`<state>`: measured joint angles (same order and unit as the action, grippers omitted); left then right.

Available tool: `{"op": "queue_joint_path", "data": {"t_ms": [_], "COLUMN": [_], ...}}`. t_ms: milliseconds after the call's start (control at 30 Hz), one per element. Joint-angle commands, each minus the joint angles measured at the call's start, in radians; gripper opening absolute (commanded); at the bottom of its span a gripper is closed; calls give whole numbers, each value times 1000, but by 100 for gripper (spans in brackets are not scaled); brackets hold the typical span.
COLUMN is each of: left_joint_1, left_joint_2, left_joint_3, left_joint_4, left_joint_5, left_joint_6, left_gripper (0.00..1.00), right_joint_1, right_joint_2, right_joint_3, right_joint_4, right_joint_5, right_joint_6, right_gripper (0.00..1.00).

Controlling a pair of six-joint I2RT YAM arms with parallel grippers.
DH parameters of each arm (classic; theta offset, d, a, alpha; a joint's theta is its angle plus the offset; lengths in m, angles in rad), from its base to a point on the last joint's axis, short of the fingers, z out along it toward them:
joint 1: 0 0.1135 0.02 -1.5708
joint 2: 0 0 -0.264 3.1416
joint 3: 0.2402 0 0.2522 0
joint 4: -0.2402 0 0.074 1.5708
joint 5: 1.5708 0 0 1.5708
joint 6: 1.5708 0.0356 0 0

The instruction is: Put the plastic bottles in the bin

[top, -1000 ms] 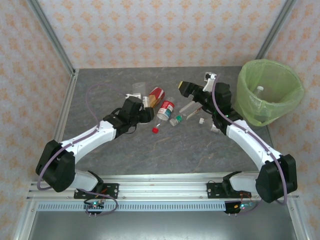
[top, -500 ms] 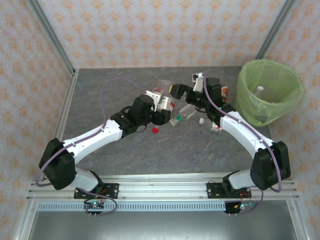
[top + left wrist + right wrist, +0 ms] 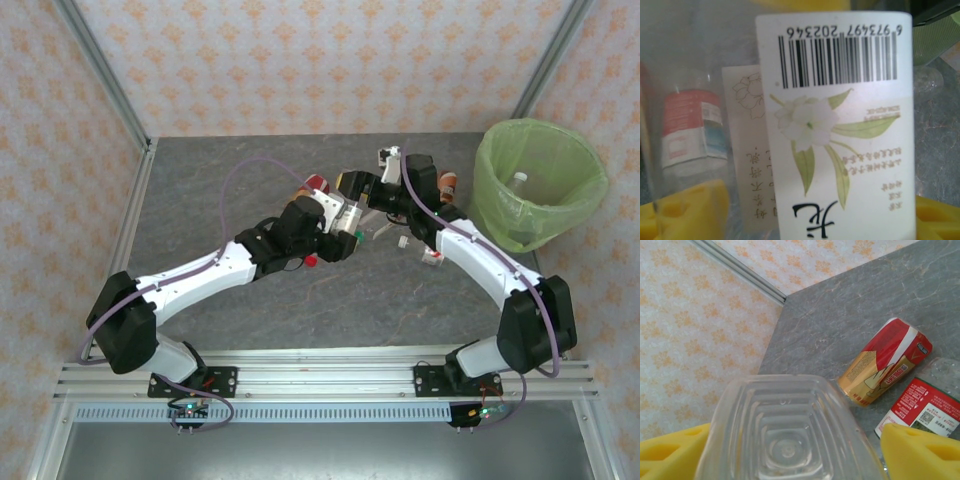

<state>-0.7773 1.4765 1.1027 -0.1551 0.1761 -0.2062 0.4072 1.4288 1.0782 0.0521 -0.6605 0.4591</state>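
Barcode point(image 3: 837, 60) 6973497202346: bottle point(image 3: 835, 150) gripped by left hand point(image 3: 810, 215); right hand point(image 3: 795, 450) flanks clear bottle point(image 3: 785, 425), grip unclear.

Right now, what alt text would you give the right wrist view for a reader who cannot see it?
A clear, square-based plastic bottle sits base-on to the camera between two yellow finger pads. Beyond it, on the grey table, a red and gold can lies on its side beside a red-labelled bottle, with orange-patterned wallpaper behind.
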Motion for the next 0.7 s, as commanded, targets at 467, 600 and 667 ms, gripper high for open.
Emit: {"op": "queue_joint_path", "data": {"t_ms": [467, 600, 667], "left_joint_1": [-11, -11, -11], "left_joint_2": [4, -4, -7], "left_joint_3": [30, 17, 13], "left_joint_4": [20, 33, 35], "left_joint_5": [-70, -85, -93], "left_joint_6": [23, 10, 5], "left_gripper": [43, 46, 48], "right_joint_1": [4, 4, 4], "right_joint_2": [-30, -52, -60], "right_joint_3": [4, -20, -22], "right_joint_4": [-2, 10, 6], "right_joint_5": [50, 85, 94], "right_joint_6": [-28, -22, -22], "right_gripper": [10, 0, 0]}}
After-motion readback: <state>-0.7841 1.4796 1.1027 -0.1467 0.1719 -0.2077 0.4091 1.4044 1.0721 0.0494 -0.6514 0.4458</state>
